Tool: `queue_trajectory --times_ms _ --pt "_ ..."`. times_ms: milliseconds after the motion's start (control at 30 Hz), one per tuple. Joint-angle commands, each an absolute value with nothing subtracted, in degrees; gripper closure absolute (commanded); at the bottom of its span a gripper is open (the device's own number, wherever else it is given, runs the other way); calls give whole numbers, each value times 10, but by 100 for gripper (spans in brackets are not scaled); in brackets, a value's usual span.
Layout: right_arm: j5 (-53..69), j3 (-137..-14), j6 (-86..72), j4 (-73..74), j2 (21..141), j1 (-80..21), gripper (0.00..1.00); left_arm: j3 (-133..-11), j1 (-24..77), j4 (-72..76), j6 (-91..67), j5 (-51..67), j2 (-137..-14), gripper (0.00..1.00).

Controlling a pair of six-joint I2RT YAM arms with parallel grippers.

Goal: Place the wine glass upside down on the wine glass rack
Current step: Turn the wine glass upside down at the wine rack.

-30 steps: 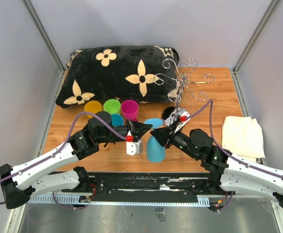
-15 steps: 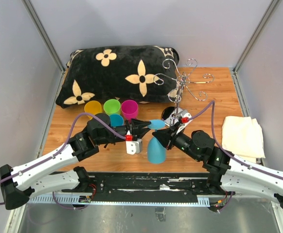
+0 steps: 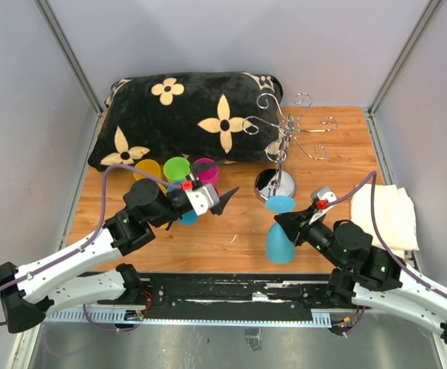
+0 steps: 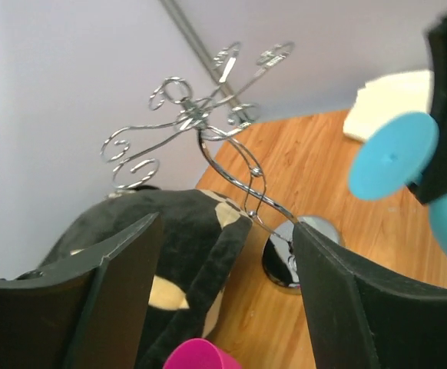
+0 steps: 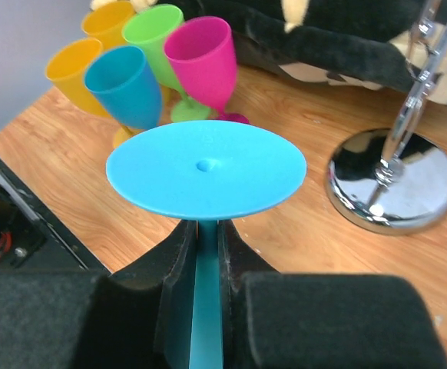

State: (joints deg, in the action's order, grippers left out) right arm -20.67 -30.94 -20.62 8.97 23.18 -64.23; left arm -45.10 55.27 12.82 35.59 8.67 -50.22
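Note:
A light blue wine glass (image 3: 279, 244) hangs upside down, foot (image 5: 206, 169) upward, with my right gripper (image 3: 285, 223) shut on its stem (image 5: 206, 292). It is held above the table, in front of the rack and clear of it. The wine glass rack (image 3: 286, 134) is a chrome wire stand with scroll arms (image 4: 185, 123) on a round mirrored base (image 5: 396, 181); nothing hangs on it. My left gripper (image 3: 225, 195) is open and holds nothing, left of the glass; the glass foot (image 4: 392, 154) shows at the right of its view, beyond its wide-apart fingers (image 4: 339, 292).
Yellow (image 3: 147, 169), green (image 3: 177, 167), magenta (image 3: 205, 170) and teal (image 5: 124, 84) glasses stand at the left, under my left wrist. A black flowered pillow (image 3: 185, 115) lies along the back. A folded cream cloth (image 3: 385, 215) lies at the right edge.
My left gripper has opened, let go of the blue glass and drawn back left over the coloured glasses. My right gripper has carried the glass right and nearer.

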Motion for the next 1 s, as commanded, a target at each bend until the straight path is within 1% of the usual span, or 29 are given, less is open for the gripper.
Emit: queue_trajectory --times_ms 0,167,300,400,533,600,667,833,967 --pt "-245 -292 -156 197 180 -635 99 -507 554 168 218 -38 -514 24" --pt "-221 -274 -112 205 94 -635 99 -609 554 74 103 -128 -569 22" --pt "-215 -267 -61 178 19 -635 99 -676 554 14 58 -126 -616 19" --pt "-215 -268 -18 157 0 -635 99 -718 551 -12 31 -132 -647 13" --pt "-208 -282 35 142 12 -635 99 -780 485 -65 -51 -69 -698 12" --pt "-208 -281 62 130 10 -635 99 -790 441 -66 -99 -5 -713 12" --pt "-210 -284 89 123 6 -635 99 -789 410 -56 -134 25 -721 12" --pt "-220 -297 130 110 4 -635 99 -783 379 -48 -149 63 -745 13" --pt "-220 -307 172 98 -1 -635 99 -782 368 -35 -164 103 -768 16"
